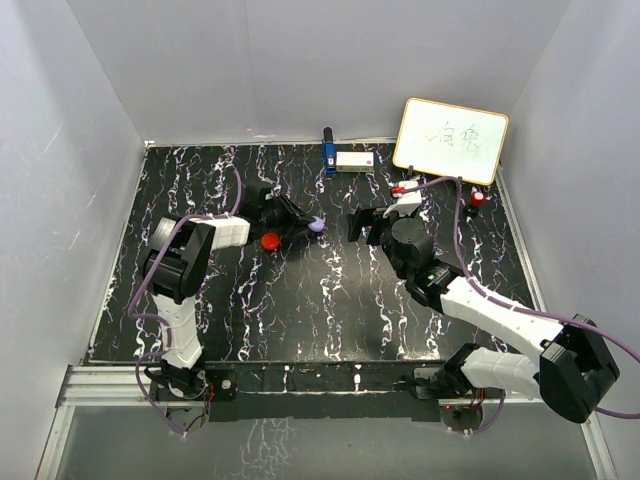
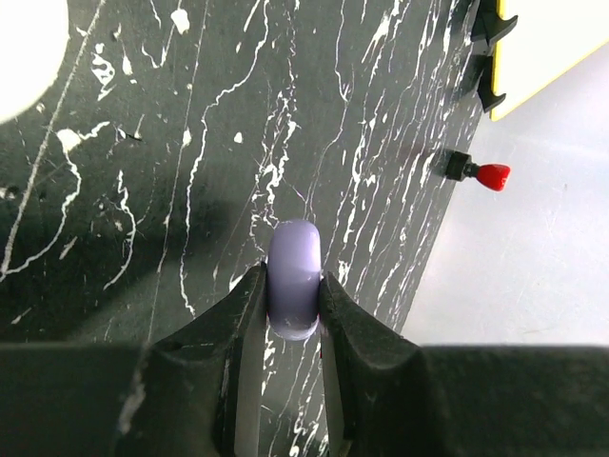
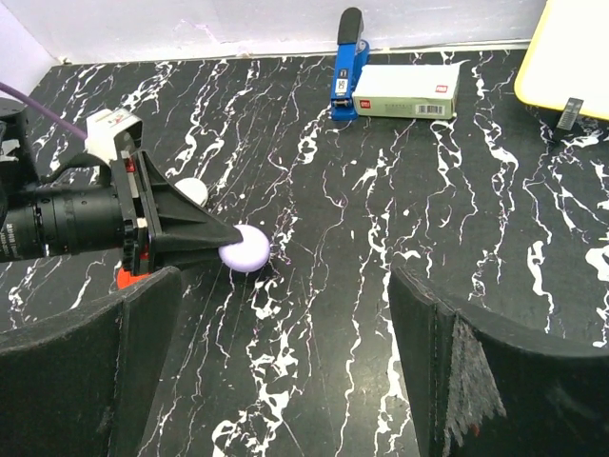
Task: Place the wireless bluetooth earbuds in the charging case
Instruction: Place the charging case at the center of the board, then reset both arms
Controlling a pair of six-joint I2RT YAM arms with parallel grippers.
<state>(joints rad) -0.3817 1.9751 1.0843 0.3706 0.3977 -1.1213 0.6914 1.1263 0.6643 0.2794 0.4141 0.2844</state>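
Two grippers sit in front of the blue stapler (image 3: 345, 57): the left gripper (image 1: 308, 224) is clenched on a purple puck (image 2: 293, 276), held on edge straight in front of the stapler; the right gripper (image 3: 284, 286), released and wide, hangs front-right of it

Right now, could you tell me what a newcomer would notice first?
The left gripper, jaws shut on a lavender rounded piece, stands out left of centre on the black table. Next comes the yellow-rimmed whiteboard at the far right corner, with the right gripper open nearby.
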